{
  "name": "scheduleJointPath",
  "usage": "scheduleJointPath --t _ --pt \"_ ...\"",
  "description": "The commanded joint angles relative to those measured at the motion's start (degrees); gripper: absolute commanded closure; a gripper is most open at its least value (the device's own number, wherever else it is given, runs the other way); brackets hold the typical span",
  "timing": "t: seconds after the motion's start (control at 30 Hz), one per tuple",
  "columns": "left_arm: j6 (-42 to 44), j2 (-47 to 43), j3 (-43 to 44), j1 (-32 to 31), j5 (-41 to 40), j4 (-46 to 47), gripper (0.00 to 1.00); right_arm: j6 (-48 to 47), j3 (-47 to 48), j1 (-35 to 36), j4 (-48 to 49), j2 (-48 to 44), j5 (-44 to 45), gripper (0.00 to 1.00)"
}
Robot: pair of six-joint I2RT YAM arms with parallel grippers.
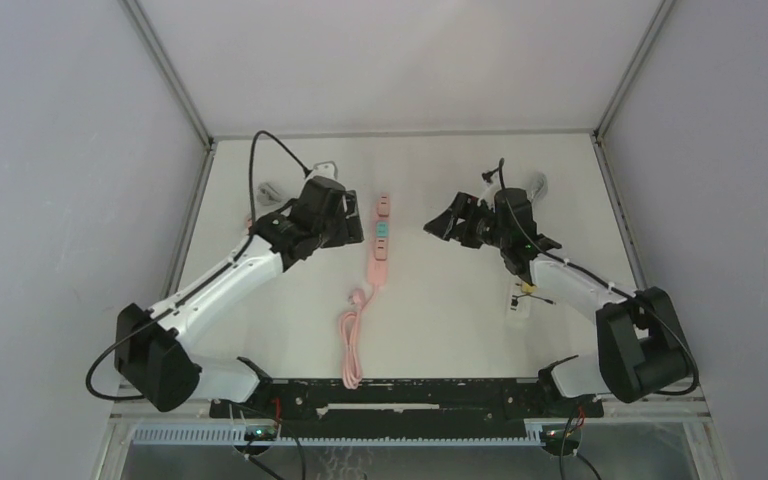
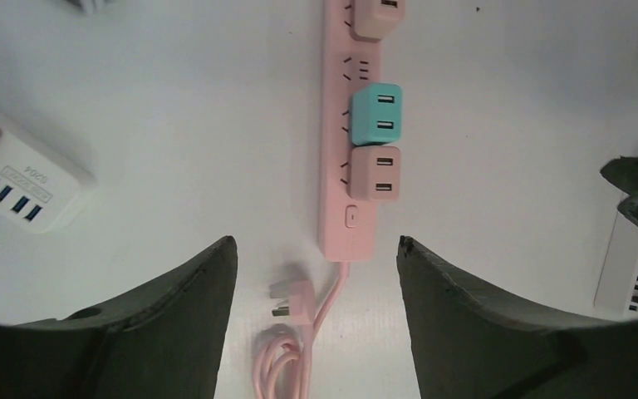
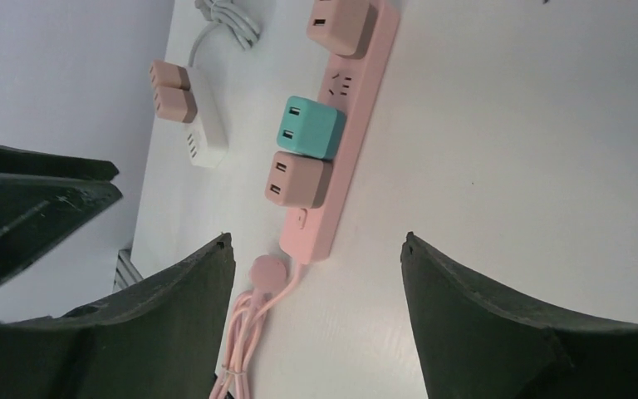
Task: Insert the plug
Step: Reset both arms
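TWO ARMS FLANK A PINK POWER STRIP. The pink cable (image 1: 351,335) lies coiled on the white tabletop (image 1: 440,330) just beyond the arm bases. Its own pink wall plug (image 2: 289,299) lies loose beside the cord. To the right, a white socket block (image 1: 517,300) lies beneath the right forearm.

The cable runs on to the pink power strip (image 1: 379,245), which lies lengthwise down the middle of the tabletop, between the two arms. A pink adapter (image 2: 375,173) sits in the strip next to the switch end. The teal plug (image 2: 375,118) is seated in the strip and touches the far side of that adapter. Past a free socket, a second pink adapter (image 2: 378,15) sits farther along.

The left gripper (image 1: 352,222) hovers just beside the strip's left edge, and the right gripper (image 1: 440,220) is near its right side. Both wrist views show the fingers spread wide with nothing between them.

Toward the left rear lies a white USB power strip (image 2: 25,187), which carries two small pink adapters (image 3: 170,91).
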Motion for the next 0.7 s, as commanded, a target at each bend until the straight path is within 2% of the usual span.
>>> scheduleJointPath --t 0.0,0.07,0.1,0.17,0.2,0.33,0.43,0.67 --pt "-0.5 -6.5 -2.5 2.0 -0.3 -0.2 0.26 -4.3 -0.7 -0.6 -4.8 -5.4 3.4 0.19" --pt "-0.3 -10.4 -3.8 2.8 -0.8 -0.2 0.24 -5.6 -1.0 -0.8 -7.4 -7.9 5.4 0.16" --pt "-0.1 -12.7 -4.5 3.6 -1.1 -0.3 0.2 -6.3 -1.1 -0.9 -8.8 -9.2 6.6 0.14" --pt "0.3 -18.0 -6.1 4.8 -2.0 -0.8 0.04 -6.9 -1.4 -1.3 -11.4 -11.7 8.5 0.13" --pt "0.6 -20.2 -6.8 5.5 -2.4 -1.2 0.0 -7.1 -1.5 -1.4 -12.4 -12.9 9.1 0.12" --pt "2.4 -28.6 -8.8 8.3 -3.4 -3.9 0.0 -8.5 -1.9 -1.9 -18.1 -18.9 13.8 0.09" --pt "3.8 -35.3 -9.9 10.3 -7.4 -5.5 0.0 -10.0 -1.8 -2.1 -22.9 -24.6 19.1 0.04" --pt "8.0 -50.4 -14.7 10.3 -16.4 -2.1 0.0 -13.6 -1.8 -2.2 -31.2 -40.9 29.6 0.0"
